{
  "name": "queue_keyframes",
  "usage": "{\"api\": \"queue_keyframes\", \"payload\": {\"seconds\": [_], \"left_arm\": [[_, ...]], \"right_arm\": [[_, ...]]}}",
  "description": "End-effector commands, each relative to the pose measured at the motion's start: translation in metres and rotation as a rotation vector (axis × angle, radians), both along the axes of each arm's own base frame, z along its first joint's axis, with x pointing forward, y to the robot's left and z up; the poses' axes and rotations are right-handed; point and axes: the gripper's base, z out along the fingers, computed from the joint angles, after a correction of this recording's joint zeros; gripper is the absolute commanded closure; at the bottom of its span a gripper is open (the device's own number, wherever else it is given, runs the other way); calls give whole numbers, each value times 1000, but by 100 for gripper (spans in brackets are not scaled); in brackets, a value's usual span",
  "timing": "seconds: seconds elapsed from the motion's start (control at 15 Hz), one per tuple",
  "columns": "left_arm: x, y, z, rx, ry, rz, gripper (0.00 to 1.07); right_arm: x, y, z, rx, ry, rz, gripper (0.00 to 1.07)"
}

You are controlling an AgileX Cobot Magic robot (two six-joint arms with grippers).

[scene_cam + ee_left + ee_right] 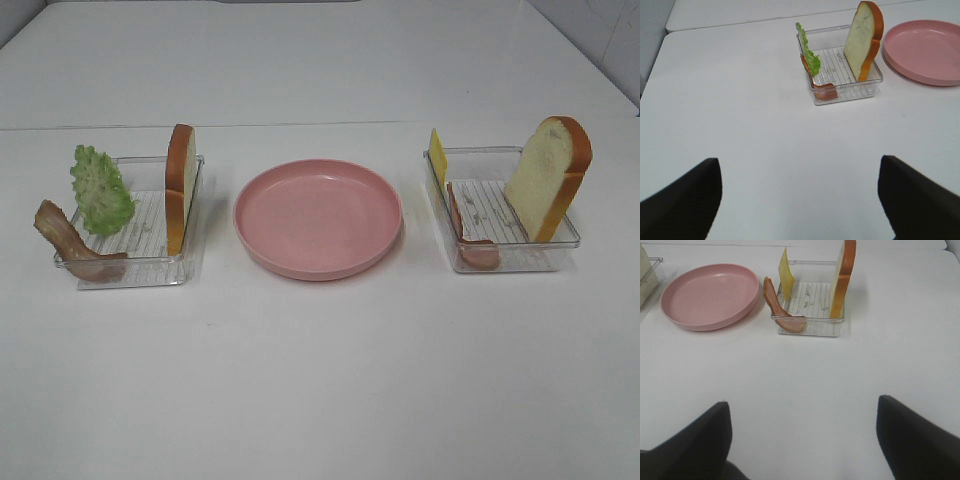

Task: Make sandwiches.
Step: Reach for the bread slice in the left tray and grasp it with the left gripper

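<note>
This seems a robot test lab: a plain white table (320,400), a pink plate (320,215) between two clear trays (515,260) holding toy-like food pieces (548,175).

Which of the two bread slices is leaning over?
The bread slice in the right tray, the one with the yellow cheese. It tilts sideways; the other slice, in the left tray by the lettuce, stands upright.

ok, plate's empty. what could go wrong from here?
Left bread slice and right bread slice stand on edge against tray walls; a pinch may topple them or drag a tray.
Bacon strip droops over the left tray's rim and could snag.
Cheese square is thin, flat against the right tray's wall: hard to pinch.
</note>
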Motion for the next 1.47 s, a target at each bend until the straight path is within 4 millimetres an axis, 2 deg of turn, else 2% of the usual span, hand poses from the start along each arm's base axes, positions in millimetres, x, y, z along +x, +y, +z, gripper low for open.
{"api": "queue_keyframes", "payload": {"seconds": [0.07, 1.13, 1.33, 1.47], "left_arm": [[-3, 0, 0, -9, -25, 0, 26], [-2, 0, 2, -6, -31, -1, 26], [16, 0, 21, -9, -48, 3, 26], [39, -2, 32, -20, -5, 3, 26]], "right_arm": [[-2, 0, 0, -4, -20, -5, 32], [-2, 0, 0, -4, -20, -5, 32], [-2, 0, 0, -4, -20, -5, 32], [-2, 0, 0, -4, -20, -5, 32]]}}
